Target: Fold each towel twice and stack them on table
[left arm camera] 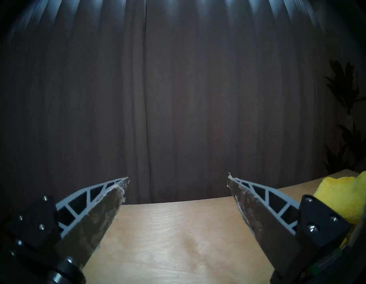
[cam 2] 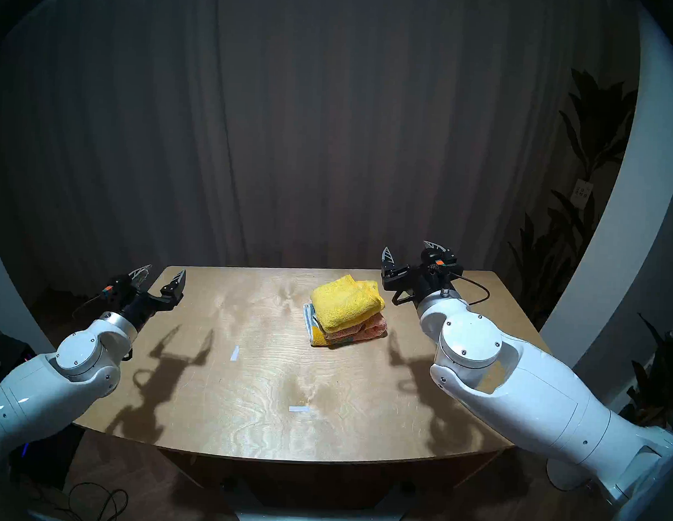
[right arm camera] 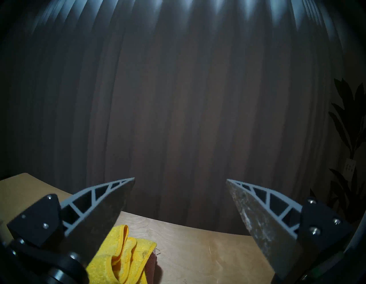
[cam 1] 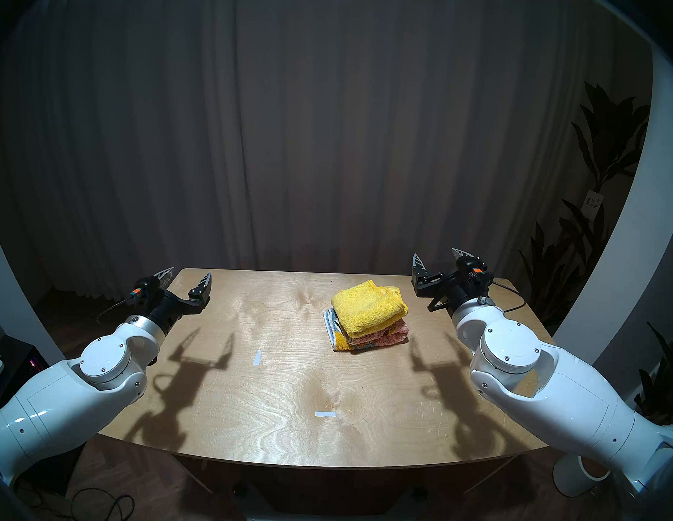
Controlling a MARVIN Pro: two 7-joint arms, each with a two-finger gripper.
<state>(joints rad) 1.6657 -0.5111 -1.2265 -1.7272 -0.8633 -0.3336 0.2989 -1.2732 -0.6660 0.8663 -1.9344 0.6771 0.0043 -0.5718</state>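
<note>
A: Towels, where are they?

B: Stacked on the counter (cam 1: 268,370), far half, toward my right side. Yellow towel (cam 1: 369,306) folded, lying on top of the folded pink towel (cam 1: 377,337) w/ blue band and orange-yellow print. Yellow one sits a bit askew, so the pink one's edges stick out at the near and left sides.

A: And your grippers?

B: Left gripper (cam 1: 188,278) is released, fingers spread wide, nothing between them. It's raised over the counter's far left corner, well apart from the stack. Right gripper (cam 1: 441,259) also released, fingers wide, empty, raised near the far right corner, just beside the stack but not touching it.

A: Wrist cams?

B: Left wrist view: yellow towel peeks in at the right edge, behind my right finger. Right wrist view: yellow towel's layered edges show at bottom left, partly behind my left finger.

A: Anything else on the counter?

B: Two small white tape marks (cam 1: 257,357) on bare wood, plus arm shadows. Dark curtain (cam 1: 332,138) behind.
</note>
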